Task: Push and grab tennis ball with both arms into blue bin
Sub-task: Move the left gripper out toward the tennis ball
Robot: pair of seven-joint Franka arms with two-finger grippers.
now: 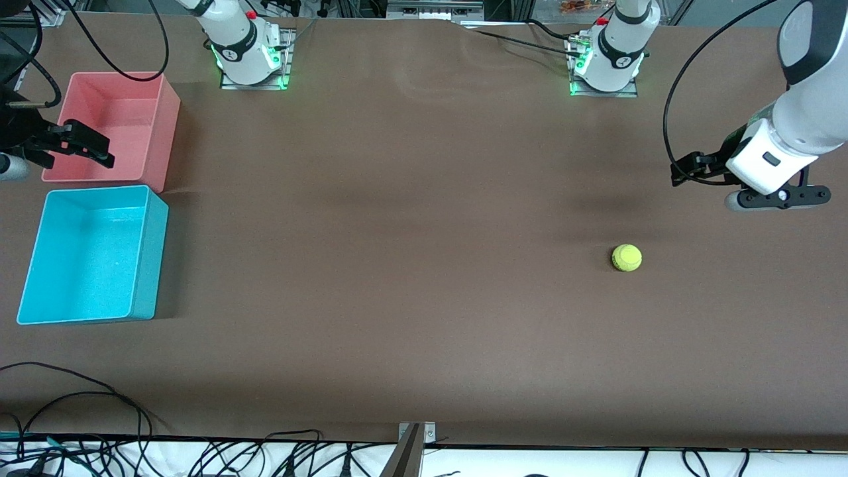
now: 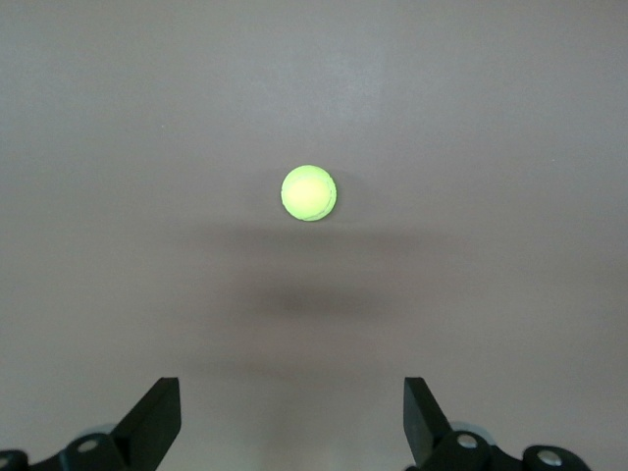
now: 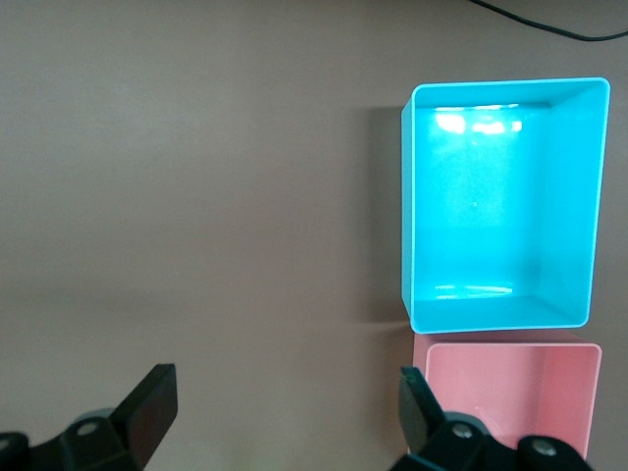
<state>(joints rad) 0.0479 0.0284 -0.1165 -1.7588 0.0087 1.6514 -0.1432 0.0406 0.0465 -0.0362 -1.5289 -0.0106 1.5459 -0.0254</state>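
The tennis ball lies alone on the brown table toward the left arm's end; in the left wrist view the tennis ball is well clear of the fingers. My left gripper hangs open and empty over bare table at that end, apart from the ball. Its jaws stand wide in its own view, left gripper. The blue bin sits empty at the right arm's end. My right gripper hovers open over the pink tub's edge. In the right wrist view the right gripper holds nothing, with the blue bin in sight.
A pink tub, also empty, stands beside the blue bin, farther from the front camera; the right wrist view shows the pink tub too. Black cables lie along the table's edge nearest the front camera. Wide bare tabletop separates the ball from the bins.
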